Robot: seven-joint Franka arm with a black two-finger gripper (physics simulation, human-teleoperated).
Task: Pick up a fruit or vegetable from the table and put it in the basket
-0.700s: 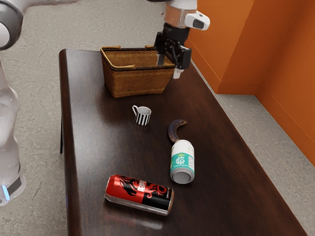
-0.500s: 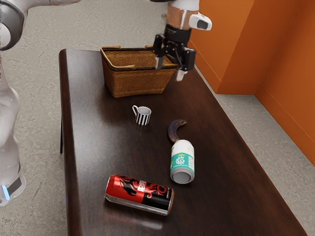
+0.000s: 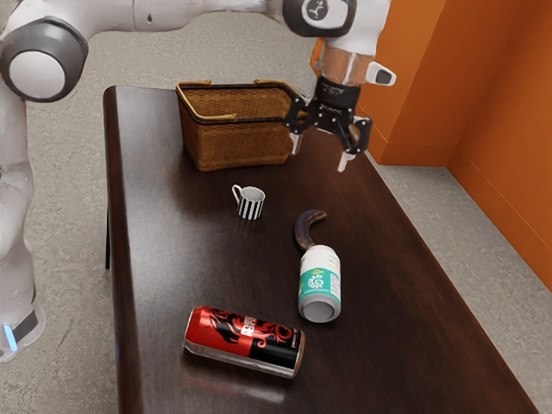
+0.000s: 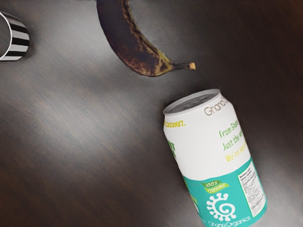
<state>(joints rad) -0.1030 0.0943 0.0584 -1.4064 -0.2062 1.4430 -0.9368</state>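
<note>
My gripper (image 3: 321,164) hangs above the table in the exterior view, open and with nothing between its two separated fingertips. It is beside the basket's right end and higher than the banana. The dark, overripe banana (image 3: 304,231) lies on the table, its upper end curving toward the exterior view's right. In the wrist view the banana (image 4: 130,42) shows brown speckles and a stubby stem. The woven brown basket (image 3: 237,145) with its folded handles stands at the table's far end.
A white and teal can (image 3: 320,280) lies close to the banana; the wrist view shows this can (image 4: 208,151) too. A striped mug (image 3: 250,203) stands between basket and banana, and a red and black can (image 3: 244,341) lies at the near end. The wooden table (image 3: 172,250) carries them all.
My gripper has moved away from the basket toward the exterior view's right and somewhat nearer the banana, and its fingers now show wider apart. The things on the table have stayed put.
</note>
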